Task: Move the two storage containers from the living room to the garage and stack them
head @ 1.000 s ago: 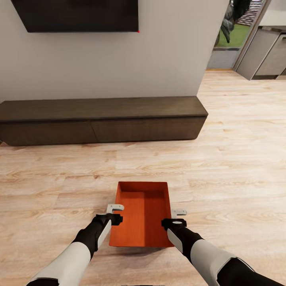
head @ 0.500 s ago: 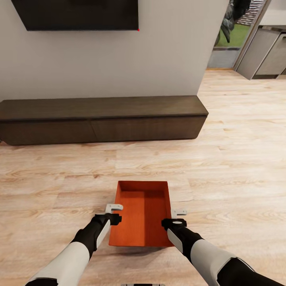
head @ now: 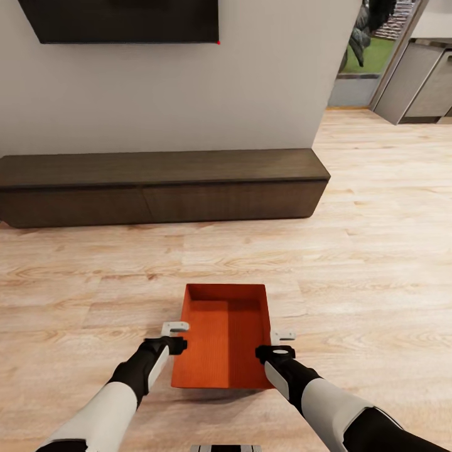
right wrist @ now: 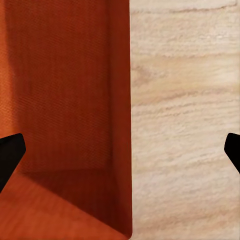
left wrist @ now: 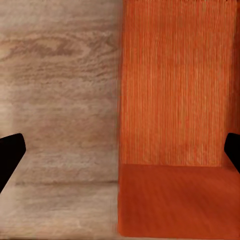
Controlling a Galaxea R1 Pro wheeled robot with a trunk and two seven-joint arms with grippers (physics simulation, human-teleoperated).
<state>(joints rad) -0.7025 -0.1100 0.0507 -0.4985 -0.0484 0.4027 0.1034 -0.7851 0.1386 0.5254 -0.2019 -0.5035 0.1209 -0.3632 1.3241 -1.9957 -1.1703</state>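
Right now your orange bin [head: 221,336] sits on the wood-plank floor [head: 351,282], in front of the dark console [head: 160,187]. Both grippers are spread wide, each straddling a long wall of the bin: the left gripper [head: 176,336] and the right gripper [head: 280,344]. Lower evenly, one finger inside each wall, before closing together.

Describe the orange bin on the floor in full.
The storage container is an orange-red, lidless, rectangular bin, shallow, with finely ribbed walls and base, empty inside. It sits flat on the light wood-plank floor, its long axis running away from the robot, in front of the dark console. The left gripper and right gripper stand open at its two long walls, each straddling a rim; contact cannot be confirmed.
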